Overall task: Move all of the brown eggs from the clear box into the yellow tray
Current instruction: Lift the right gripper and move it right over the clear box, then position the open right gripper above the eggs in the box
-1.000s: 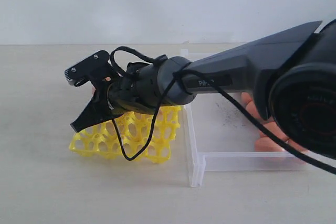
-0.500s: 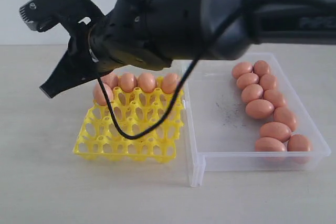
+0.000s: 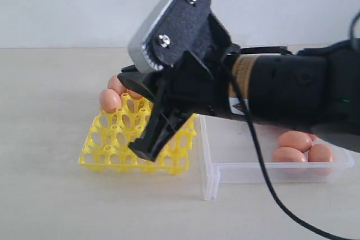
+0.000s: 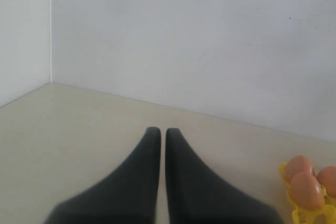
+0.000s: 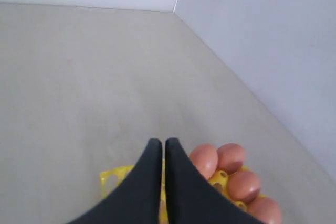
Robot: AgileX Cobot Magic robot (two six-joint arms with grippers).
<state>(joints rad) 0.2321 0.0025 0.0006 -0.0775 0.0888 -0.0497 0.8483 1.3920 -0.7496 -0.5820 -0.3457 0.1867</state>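
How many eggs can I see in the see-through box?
3 brown eggs in the clear box, at its near right end: one behind, two in front. The arm may hide more.

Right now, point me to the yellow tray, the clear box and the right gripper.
yellow tray (image 3: 104, 163), exterior view, front rim.
clear box (image 3: 236, 173), exterior view, front wall.
right gripper (image 5: 162, 142), right wrist view, between its shut fingertips.

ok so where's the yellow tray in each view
Exterior view: the yellow tray sits low and left of centre, partly behind the arm.
Left wrist view: only a corner shows, at the bottom right edge.
Right wrist view: bottom middle, mostly hidden.
Shared landmark: the brown eggs seated in the tray.
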